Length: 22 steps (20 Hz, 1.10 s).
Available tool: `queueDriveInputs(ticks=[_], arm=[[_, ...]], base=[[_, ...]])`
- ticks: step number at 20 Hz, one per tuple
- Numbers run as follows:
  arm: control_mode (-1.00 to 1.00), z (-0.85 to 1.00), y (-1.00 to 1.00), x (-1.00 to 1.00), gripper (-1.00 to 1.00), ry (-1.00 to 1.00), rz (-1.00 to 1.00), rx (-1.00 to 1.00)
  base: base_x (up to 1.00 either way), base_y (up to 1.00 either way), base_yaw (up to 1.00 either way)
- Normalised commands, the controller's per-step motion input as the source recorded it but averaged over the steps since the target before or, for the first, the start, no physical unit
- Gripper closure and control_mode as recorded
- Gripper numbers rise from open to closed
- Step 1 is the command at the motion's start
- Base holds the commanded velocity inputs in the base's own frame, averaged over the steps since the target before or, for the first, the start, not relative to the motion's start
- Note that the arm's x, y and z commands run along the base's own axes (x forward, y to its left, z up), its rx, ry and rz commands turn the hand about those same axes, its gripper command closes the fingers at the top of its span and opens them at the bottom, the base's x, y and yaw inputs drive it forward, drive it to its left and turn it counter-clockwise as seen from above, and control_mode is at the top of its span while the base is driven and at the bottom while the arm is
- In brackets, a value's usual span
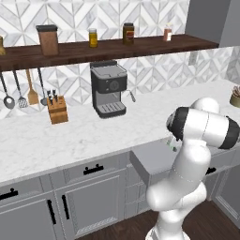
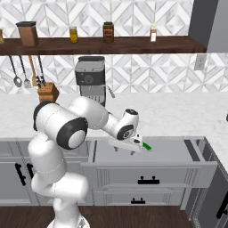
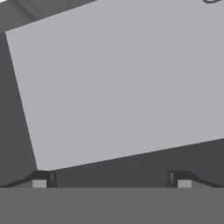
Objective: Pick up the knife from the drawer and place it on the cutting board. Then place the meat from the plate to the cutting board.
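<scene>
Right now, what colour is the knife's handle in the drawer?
Bright green; the knife shows best in the right base view.

Drawer (image 2: 178, 151) open, bare floor right of knife (image 2: 146, 145).

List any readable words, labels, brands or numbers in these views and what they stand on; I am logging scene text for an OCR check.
No text can be read anywhere.
The amber jar on the shelf carries a label, but it is too blurred to read.
The coffee machine has a round dial with no legible marking.
The drawer interior is plain grey, unmarked.
</scene>
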Motion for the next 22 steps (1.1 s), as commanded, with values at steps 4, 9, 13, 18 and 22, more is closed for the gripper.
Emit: queueDriveInputs(ticks=[4,9,13,18,22], arm=[[-1.00,-0.47,-0.13,0.02,-1.00,-0.01,-0.01,0.00],[-1.00,-0.42,-0.01,-0.12,-1.00,-0.01,0.00,0.00],[-1.00,-0.47,0.00,-0.48,-1.00,0.00,0.00,0.00],[-1.00,-0.15,0.00,-0.84,-1.00,0.02,0.00,0.00],[-1.00,-0.09,0.00,-1.00,-1.00,0.14,0.00,0.00]], base=[[0.00,0.00,0.00],[0.00,0.00,0.00],[0.00,0.00,0.00],[0.00,0.00,0.00],[0.00,0.00,0.00]])
